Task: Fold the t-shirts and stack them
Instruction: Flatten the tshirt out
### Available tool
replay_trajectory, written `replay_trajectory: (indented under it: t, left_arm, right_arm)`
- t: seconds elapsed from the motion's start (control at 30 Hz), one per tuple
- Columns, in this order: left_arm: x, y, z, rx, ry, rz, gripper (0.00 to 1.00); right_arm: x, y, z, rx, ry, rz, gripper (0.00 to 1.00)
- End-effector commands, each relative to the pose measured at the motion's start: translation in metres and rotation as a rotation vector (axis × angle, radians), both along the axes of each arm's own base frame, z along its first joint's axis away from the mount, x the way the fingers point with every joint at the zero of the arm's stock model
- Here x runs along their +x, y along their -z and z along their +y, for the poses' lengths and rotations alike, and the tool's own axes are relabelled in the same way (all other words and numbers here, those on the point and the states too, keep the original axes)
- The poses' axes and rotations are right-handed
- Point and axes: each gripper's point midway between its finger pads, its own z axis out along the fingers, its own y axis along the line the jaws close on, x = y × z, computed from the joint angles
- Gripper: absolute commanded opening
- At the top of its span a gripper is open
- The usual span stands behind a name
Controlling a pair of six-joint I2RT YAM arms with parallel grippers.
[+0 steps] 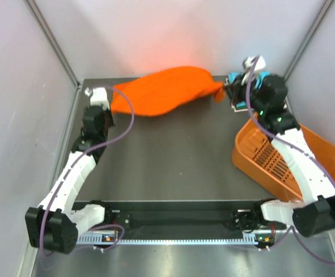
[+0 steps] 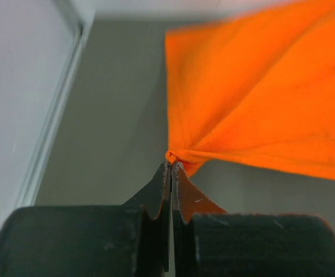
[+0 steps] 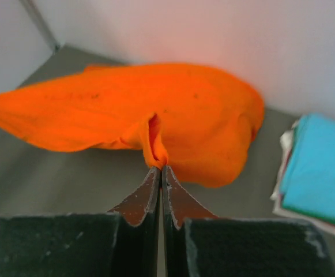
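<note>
Jaws shut on orange t-shirt (image 1: 164,89): left gripper (image 2: 171,166) pinches its left end, right gripper (image 3: 160,168) its right; shirt along far wall, basket (image 1: 323,153) at right edge

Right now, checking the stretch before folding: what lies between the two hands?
The orange t-shirt, pinched by the left hand and right hand; the top view shows it.

Left claw (image 2: 171,166) tight on orange t-shirt (image 2: 259,92) corner

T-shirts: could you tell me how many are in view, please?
2 clearly: the orange t-shirt, stretched across the back; the folded turquoise t-shirt, back right. Others may lie beneath it.
</note>
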Motion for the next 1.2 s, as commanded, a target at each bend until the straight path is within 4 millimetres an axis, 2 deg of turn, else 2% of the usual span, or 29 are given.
replay_trajectory:
  t: [0.0, 0.03, 0.07, 0.1, 0.13, 0.17, 0.27, 0.4, 0.57, 0.7, 0.73, 0.77, 0.8, 0.83, 0.87, 0.9, 0.93, 0.97, 1.0, 1.03, 1.07, 1.1, 1.13, 1.17]
  left_arm:
    - [-0.029, 0.03, 0.034, 0.023, -0.167, 0.003, 0.0]
    - [-0.039, 0.045, 0.038, 0.031, -0.186, 0.047, 0.0]
    - [-0.049, 0.064, 0.042, 0.033, -0.21, 0.113, 0.0]
    - [-0.054, 0.073, 0.045, 0.032, -0.229, 0.141, 0.0]
    - [-0.061, 0.087, 0.046, 0.013, -0.248, 0.181, 0.0]
    - [-0.071, 0.098, 0.054, 0.025, -0.299, 0.224, 0.0]
    - [-0.092, 0.111, 0.071, 0.026, -0.42, 0.299, 0.0]
    - [-0.105, 0.105, 0.087, 0.058, -0.513, 0.273, 0.0]
    - [-0.126, 0.098, 0.113, 0.091, -0.698, 0.234, 0.0]
    - [-0.125, 0.094, 0.111, 0.03, -0.704, 0.191, 0.0]
    - [-0.121, 0.089, 0.107, 0.022, -0.67, 0.182, 0.0]
    - [-0.108, 0.088, 0.091, -0.019, -0.562, 0.183, 0.0]
    - [-0.103, 0.08, 0.085, -0.032, -0.517, 0.172, 0.0]
    - [-0.096, 0.059, 0.078, -0.059, -0.472, 0.131, 0.0]
    - [-0.09, 0.046, 0.07, -0.086, -0.424, 0.109, 0.0]
    - [-0.086, 0.029, 0.066, -0.106, -0.399, 0.077, 0.0]
    - [-0.082, -0.01, 0.063, -0.126, -0.374, 0.001, 0.0]
    - [-0.078, -0.029, 0.057, -0.136, -0.335, -0.032, 0.0]
    - [-0.077, -0.052, 0.056, -0.149, -0.322, -0.079, 0.0]
    - [-0.079, -0.097, 0.054, -0.175, -0.3, -0.174, 0.0]
    - [-0.08, -0.121, 0.052, -0.191, -0.277, -0.227, 0.0]
    - [-0.08, -0.149, 0.046, -0.214, -0.236, -0.303, 0.0]
    - [-0.09, -0.189, 0.045, -0.235, -0.211, -0.396, 0.0]
    - [-0.096, -0.21, 0.044, -0.249, -0.195, -0.448, 0.0]
  right_arm:
    - [-0.043, 0.032, 0.021, 0.03, -0.049, 0.056, 0.0]
    - [-0.058, 0.052, 0.036, 0.021, -0.089, 0.115, 0.0]
    - [-0.071, 0.062, 0.042, 0.018, -0.108, 0.141, 0.0]
    - [-0.081, 0.094, 0.047, 0.006, -0.104, 0.225, 0.0]
    - [-0.096, 0.116, 0.055, -0.022, -0.09, 0.292, 0.0]
    - [-0.106, 0.129, 0.056, -0.02, -0.088, 0.341, 0.0]
    - [-0.144, 0.192, 0.054, -0.011, -0.041, 0.584, 0.0]
    - [-0.173, 0.226, 0.046, 0.007, 0.029, 0.703, 0.0]
    - [-0.189, 0.239, 0.038, -0.012, 0.082, 0.782, 0.0]
    - [-0.182, 0.222, 0.037, -0.03, 0.094, 0.733, 0.0]
    - [-0.176, 0.215, 0.038, -0.027, 0.1, 0.708, 0.0]
    - [-0.172, 0.21, 0.04, -0.032, 0.097, 0.694, 0.0]
    - [-0.164, 0.19, 0.046, -0.021, 0.075, 0.645, 0.0]
    - [-0.159, 0.176, 0.05, -0.011, 0.062, 0.614, 0.0]
    - [-0.15, 0.146, 0.055, -0.001, 0.046, 0.552, 0.0]
    - [-0.146, 0.134, 0.053, -0.019, 0.051, 0.533, 0.0]
    - [-0.139, 0.116, 0.049, -0.034, 0.08, 0.491, 0.0]
    - [-0.129, 0.076, 0.048, -0.039, 0.082, 0.406, 0.0]
    - [-0.128, 0.061, 0.042, -0.064, 0.095, 0.376, 0.0]
    - [-0.123, 0.042, 0.037, -0.075, 0.111, 0.322, 0.0]
    - [-0.122, 0.007, 0.033, -0.088, 0.092, 0.226, 0.0]
    - [-0.122, -0.014, 0.032, -0.077, 0.084, 0.16, 0.0]
    - [-0.123, -0.031, 0.029, -0.069, 0.077, 0.108, 0.0]
    - [-0.128, -0.057, 0.022, -0.067, 0.069, 0.025, 0.0]
